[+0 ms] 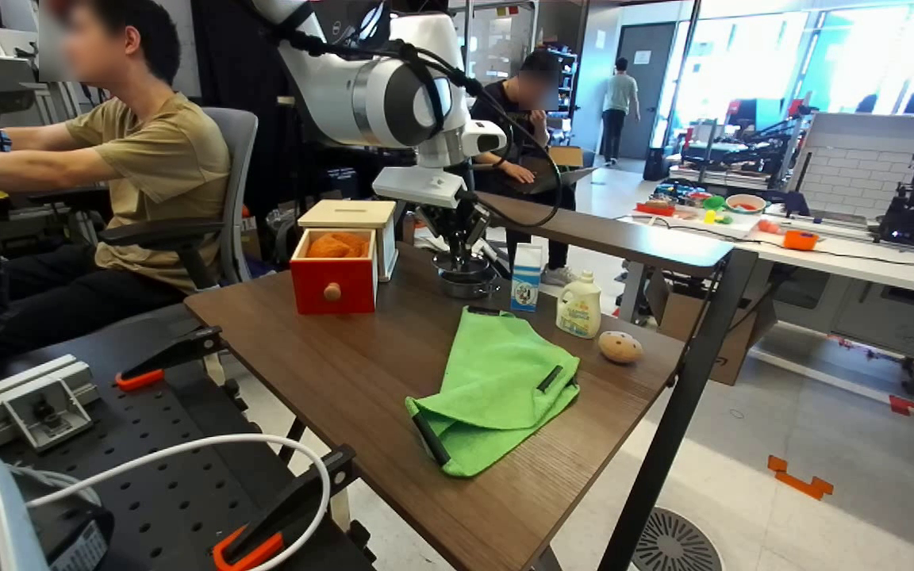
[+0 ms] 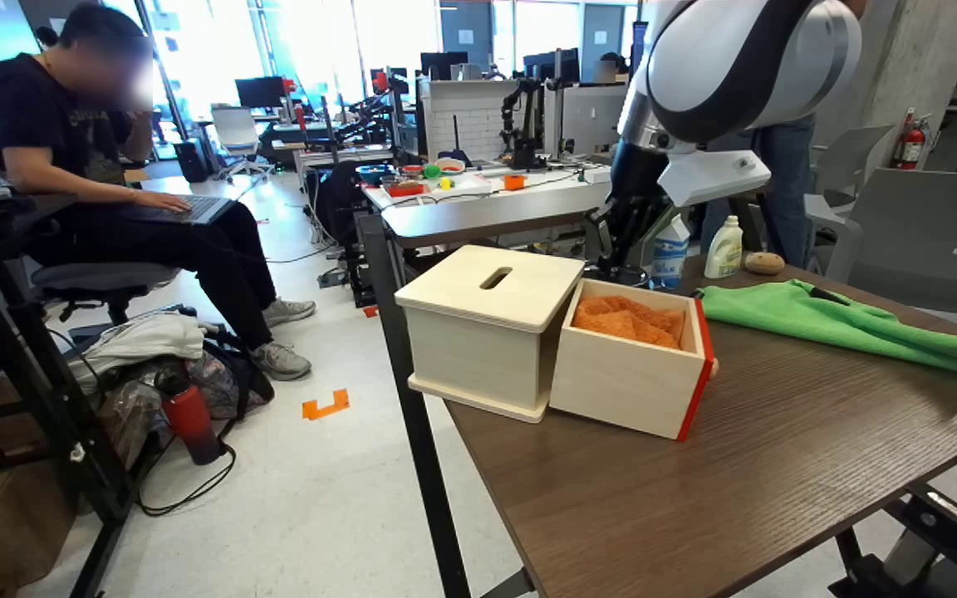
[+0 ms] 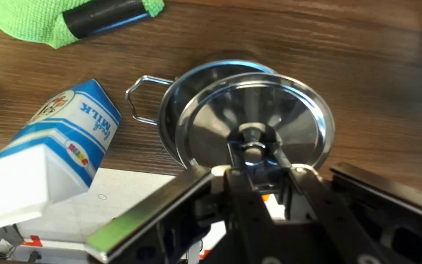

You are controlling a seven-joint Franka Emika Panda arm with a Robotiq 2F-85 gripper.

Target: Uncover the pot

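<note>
Brown, wood-grained worktop (image 1: 346, 349): the pot (image 3: 185, 93) sits by the same edge as the milk carton (image 3: 59, 141), partly bared. My gripper (image 1: 463, 252) pinches the lid (image 3: 253, 110) by its middle, jaws narrow. I judge uncovering half done: carrying the lid clear and setting it down remain. The milk carton reads "fresh MILK"; its logo is unclear.

Pot (image 3: 175, 99), carton (image 1: 526, 277) and bottle (image 1: 580, 308) line one tabletop (image 1: 330, 349) edge; wooden box (image 2: 474, 349), red-fronted drawer (image 1: 336, 274) share a corner; green cloth (image 1: 505, 381) lies inward.
</note>
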